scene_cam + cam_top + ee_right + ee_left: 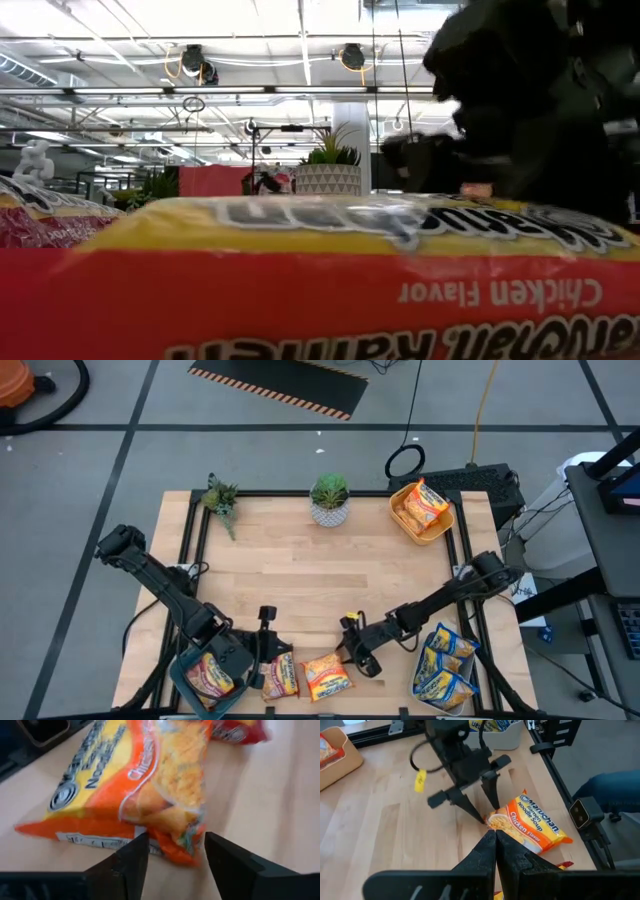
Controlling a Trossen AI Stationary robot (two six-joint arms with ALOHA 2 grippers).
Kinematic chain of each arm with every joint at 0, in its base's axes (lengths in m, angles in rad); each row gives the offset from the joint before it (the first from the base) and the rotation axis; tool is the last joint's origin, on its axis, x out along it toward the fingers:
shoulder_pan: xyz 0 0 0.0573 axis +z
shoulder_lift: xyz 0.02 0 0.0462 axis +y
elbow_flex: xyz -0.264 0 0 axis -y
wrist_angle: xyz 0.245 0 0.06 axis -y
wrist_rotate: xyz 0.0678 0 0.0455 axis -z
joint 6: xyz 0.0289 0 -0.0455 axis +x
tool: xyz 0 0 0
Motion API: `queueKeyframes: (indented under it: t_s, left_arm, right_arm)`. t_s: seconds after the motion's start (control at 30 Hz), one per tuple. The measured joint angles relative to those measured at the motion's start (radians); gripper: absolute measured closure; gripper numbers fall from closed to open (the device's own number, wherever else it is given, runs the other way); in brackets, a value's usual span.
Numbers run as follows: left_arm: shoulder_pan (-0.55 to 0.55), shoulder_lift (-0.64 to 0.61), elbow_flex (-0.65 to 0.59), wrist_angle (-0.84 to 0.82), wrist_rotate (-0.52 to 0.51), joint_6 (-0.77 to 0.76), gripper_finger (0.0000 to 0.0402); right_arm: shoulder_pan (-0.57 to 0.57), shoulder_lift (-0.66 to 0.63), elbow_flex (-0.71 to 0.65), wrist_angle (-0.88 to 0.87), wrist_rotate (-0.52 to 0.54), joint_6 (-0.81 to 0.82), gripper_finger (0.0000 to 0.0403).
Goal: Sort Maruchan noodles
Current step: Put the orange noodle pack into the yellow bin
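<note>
An orange-yellow packet [326, 677] of Maruchan noodles, flat, rectangular and crinkly with a glossy plastic skin, lies on the pale wooden tabletop [300, 580] near its front edge. Just beside it lies a red packet [281, 675], and another red one [210, 678] sits in the teal bin [178, 672] at the front left corner. Several blue-and-yellow packets [443, 665] fill a pale bin at the front right, and orange-yellow ones [424, 507] rest in the yellow bin [443, 530] at the far right corner. The right arm reaches low across the tabletop, its pincer [364, 663] tilted down at one end of the orange-yellow packet, the dark fingers [127, 862] standing apart with the packet's crimped corner between them, touching or nearly so. The left arm stretches to the front left, its pincer [266, 657] pressed together and empty over the red packet beside the teal bin. Two small potted plants [329, 499] stand along the tabletop's far edge. Beyond lies a grey floor with dark lines and a striped mat [280, 385].
</note>
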Motion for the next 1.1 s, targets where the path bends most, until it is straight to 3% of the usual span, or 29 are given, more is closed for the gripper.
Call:
queueKeyframes:
  t_s: [0.33, 0.73, 0.93, 1.1]
  left_arm:
    - [0.0, 0.0, 0.0, -0.01, 0.0, 0.002, 0.0385]
    - [0.0, 0.0, 0.0, -0.007, 0.0, 0.005, 0.0385]
    - [0.0, 0.0, 0.0, 0.002, 0.0, 0.004, 0.0385]
    - [0.0, 0.0, -0.001, 0.004, -0.004, -0.019, 0.0385]
  right_arm:
    - [-0.015, 0.081, 0.004, 0.102, -0.041, 0.001, 0.0264]
    - [-0.035, 0.079, 0.003, 0.122, -0.077, -0.002, 0.0392]
    - [-0.035, 0.039, 0.0, 0.108, -0.045, -0.008, 0.0395]
    - [-0.033, -0.069, 0.0, 0.054, 0.054, -0.02, 0.04]
